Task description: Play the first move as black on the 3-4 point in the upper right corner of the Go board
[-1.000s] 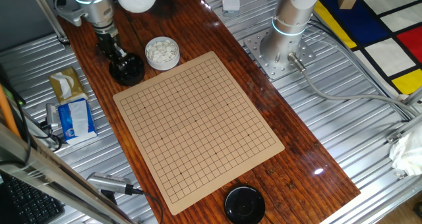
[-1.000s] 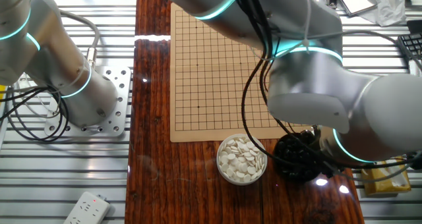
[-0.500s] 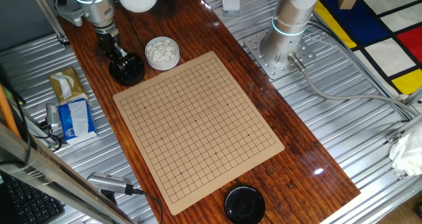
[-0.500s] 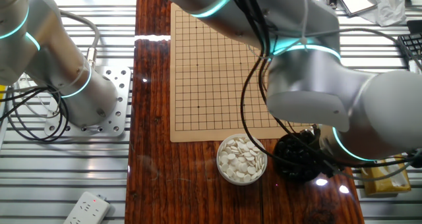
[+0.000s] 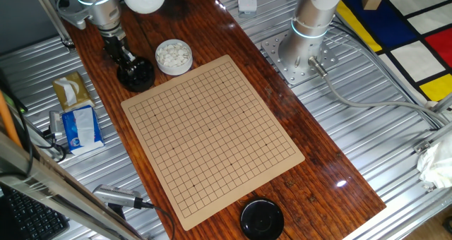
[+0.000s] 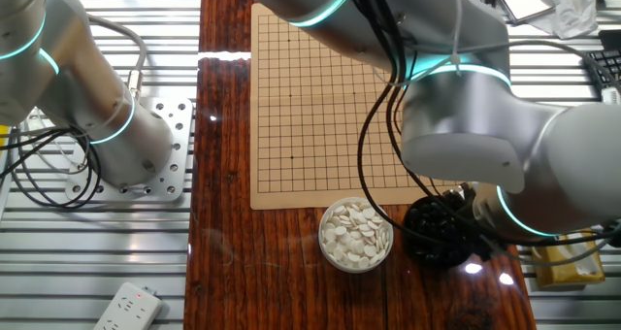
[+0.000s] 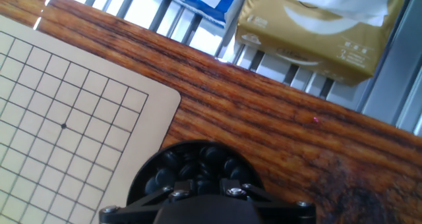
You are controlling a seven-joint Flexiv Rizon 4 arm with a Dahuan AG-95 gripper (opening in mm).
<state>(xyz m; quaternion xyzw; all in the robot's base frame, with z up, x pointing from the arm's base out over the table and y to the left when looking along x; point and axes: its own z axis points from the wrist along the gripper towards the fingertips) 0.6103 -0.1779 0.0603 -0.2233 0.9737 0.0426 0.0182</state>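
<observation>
My tool [image 7: 201, 184] is down in the black stone bowl [image 5: 135, 75] beside the Go board [image 5: 212, 134]. Can't tell if it's pinched yet. Best to nip just one stone [image 7: 173, 159], then lift straight.

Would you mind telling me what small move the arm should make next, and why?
Probably close on one black stone and lift straight up: the gripper is down in the bowl of black stones, and the Go board carries no stones. Whether the jaws already grip one cannot be seen.
</observation>
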